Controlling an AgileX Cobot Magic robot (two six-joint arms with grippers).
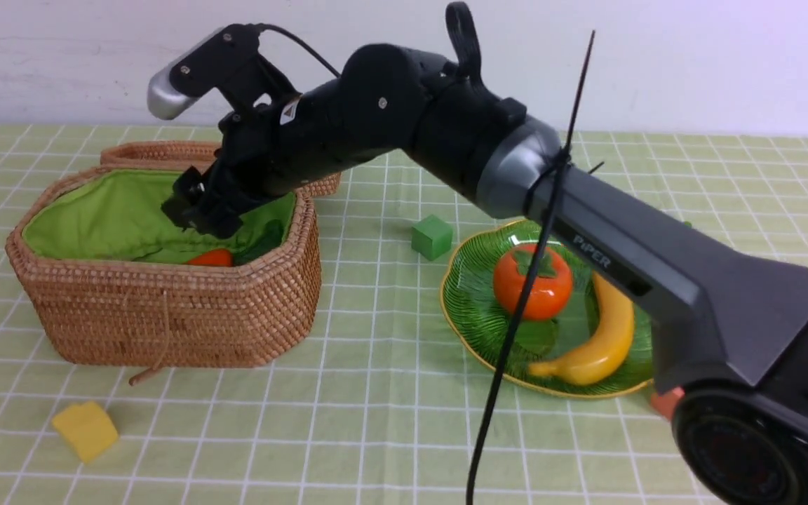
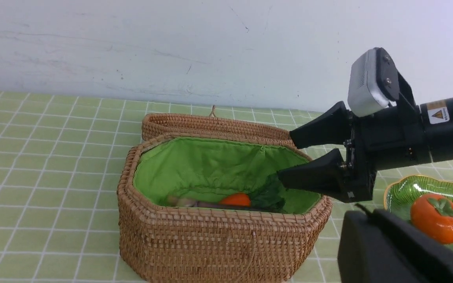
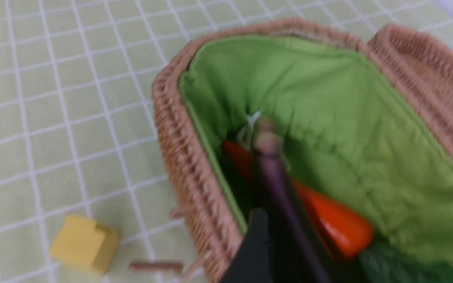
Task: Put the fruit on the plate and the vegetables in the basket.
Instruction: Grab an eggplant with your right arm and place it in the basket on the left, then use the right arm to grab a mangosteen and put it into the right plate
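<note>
The woven basket [image 1: 165,322] with green lining stands at the left, lid open behind it. In it lie the orange-red carrot [image 1: 211,258] with dark green leaves and the long purple eggplant [image 3: 277,181]. Both also show in the left wrist view: the carrot [image 2: 235,199] and the eggplant [image 2: 218,205]. My right gripper [image 1: 197,210] hangs over the basket's right half, open and empty [image 2: 285,157]. The green plate [image 1: 460,308] at the right holds the persimmon [image 1: 534,284] and banana [image 1: 604,337]. I see no radish and no mangosteen. My left gripper is out of view.
A green foam block [image 1: 432,237] sits between basket and plate. A yellow block [image 1: 85,429] lies in front of the basket at the left. A small orange piece [image 1: 667,401] shows by the plate's front edge. My right arm spans over the plate.
</note>
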